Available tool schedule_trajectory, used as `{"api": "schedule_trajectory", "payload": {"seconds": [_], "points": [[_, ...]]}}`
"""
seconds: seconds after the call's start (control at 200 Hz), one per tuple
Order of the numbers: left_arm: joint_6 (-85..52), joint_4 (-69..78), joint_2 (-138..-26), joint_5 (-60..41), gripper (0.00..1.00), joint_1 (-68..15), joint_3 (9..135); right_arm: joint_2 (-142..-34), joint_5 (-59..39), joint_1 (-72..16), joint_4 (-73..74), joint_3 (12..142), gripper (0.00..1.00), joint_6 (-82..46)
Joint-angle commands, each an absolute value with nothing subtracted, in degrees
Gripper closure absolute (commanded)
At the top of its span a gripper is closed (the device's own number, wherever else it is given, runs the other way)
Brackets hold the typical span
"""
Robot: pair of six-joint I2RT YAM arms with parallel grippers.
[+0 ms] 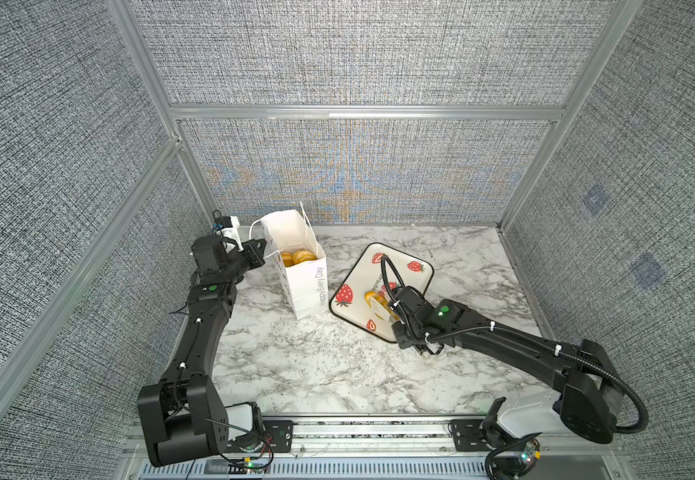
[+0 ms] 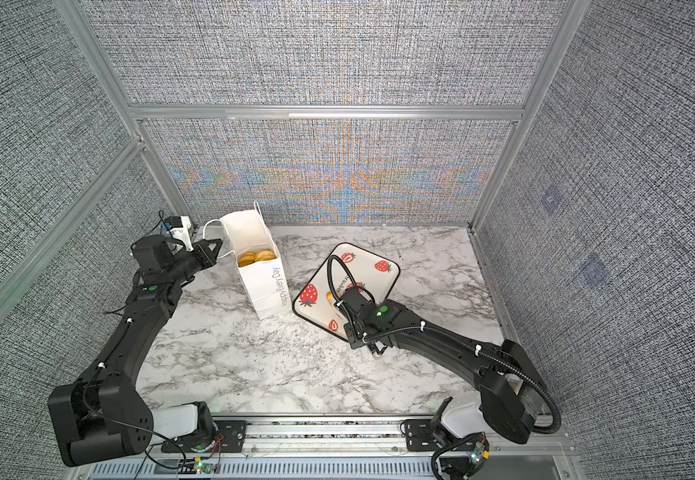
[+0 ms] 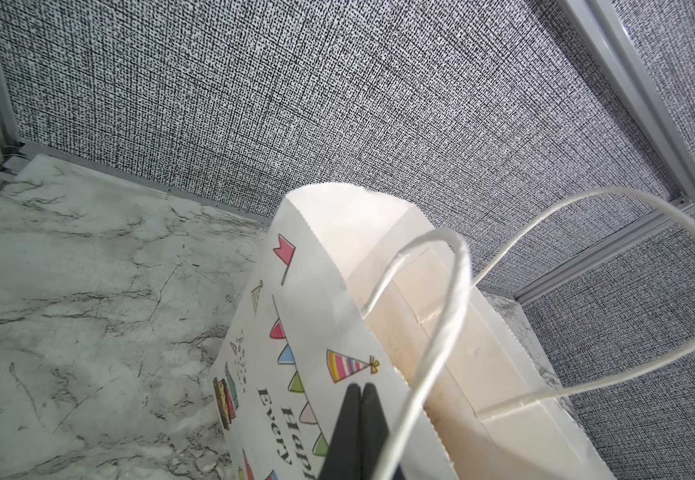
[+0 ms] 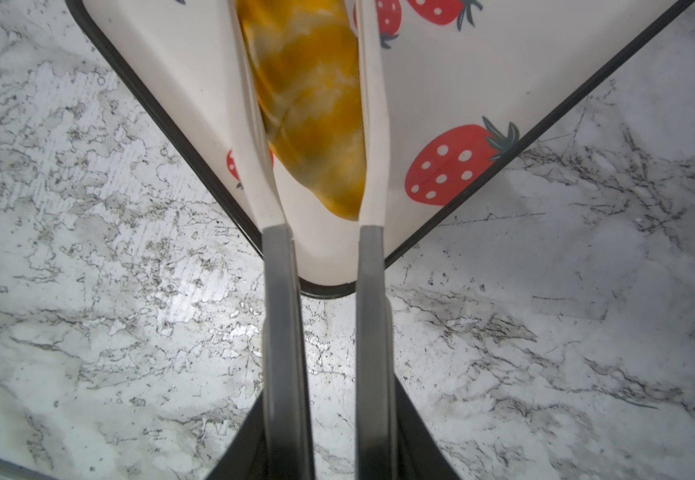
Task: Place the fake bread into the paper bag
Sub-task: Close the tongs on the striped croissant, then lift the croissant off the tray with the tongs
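- Where the marble tabletop (image 1: 316, 374) nears the back wall, the paper bag (image 1: 306, 286) is stood upright with its mouth open, left of centre in both top views.
- Two glossy golden rolls (image 1: 296, 257) are seen side by side deep inside the bag; whether others lie beneath them cannot be told.
- In the left wrist view the bag's printed side is shown, with bunting, a party hat and a cake, and the white cord handles (image 3: 454, 299) are arched over the mouth.
- The left gripper (image 1: 262, 244) is pressed fully shut, with its black fingers (image 3: 352, 419) set against the printed side near the rim. Whether paper or cord is pinched between them cannot be told.
- A cream strawberry-print tray (image 1: 360, 276) with a black rim is laid flat just right of the bag, apart from it and turned cornerwise.
- One golden loaf (image 4: 312, 104) with pale stripes is seen on the tray, in the half nearer the robot.
- The right gripper (image 1: 379, 305) is narrowed around a pair of tongs, and their white jaws (image 4: 373, 124) are laid along both long sides of that loaf and touch it. Whether the loaf is raised off the tray cannot be told.
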State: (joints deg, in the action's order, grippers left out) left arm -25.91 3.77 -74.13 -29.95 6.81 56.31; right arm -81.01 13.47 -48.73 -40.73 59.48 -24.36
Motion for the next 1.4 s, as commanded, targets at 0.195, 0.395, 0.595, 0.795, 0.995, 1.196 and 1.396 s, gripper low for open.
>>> {"api": "schedule_trajectory", "payload": {"seconds": [0.195,0.395,0.595,0.795,0.995,1.196,1.396], "points": [[-25.80,5.10,-74.07,-30.10,1.00,6.78,56.16,-80.08,16.16,-47.67,-36.24,62.53,0.70,-26.45],[-25.84,5.18,-73.92,-30.19,1.00,6.77,56.07,-80.09,16.15,-47.64,-35.29,65.91,0.73,-27.29],[-25.93,5.28,-74.03,-30.30,1.00,6.79,56.10,-78.83,17.09,-47.64,-34.34,68.81,0.74,-27.02],[-25.93,5.30,-74.07,-30.30,1.00,6.77,56.05,-78.09,19.19,-47.90,-32.98,70.88,0.74,-26.15],[-25.93,5.27,-74.09,-30.24,1.00,6.79,56.00,-78.53,19.65,-48.42,-30.62,73.04,0.74,-25.26],[-25.93,5.35,-74.02,-30.23,1.00,6.78,56.00,-79.97,20.91,-49.51,-28.93,76.64,0.74,-24.00],[-25.94,5.28,-74.02,-30.32,1.00,6.77,56.07,-80.42,22.31,-51.12,-24.35,79.25,0.74,-22.16]]}}
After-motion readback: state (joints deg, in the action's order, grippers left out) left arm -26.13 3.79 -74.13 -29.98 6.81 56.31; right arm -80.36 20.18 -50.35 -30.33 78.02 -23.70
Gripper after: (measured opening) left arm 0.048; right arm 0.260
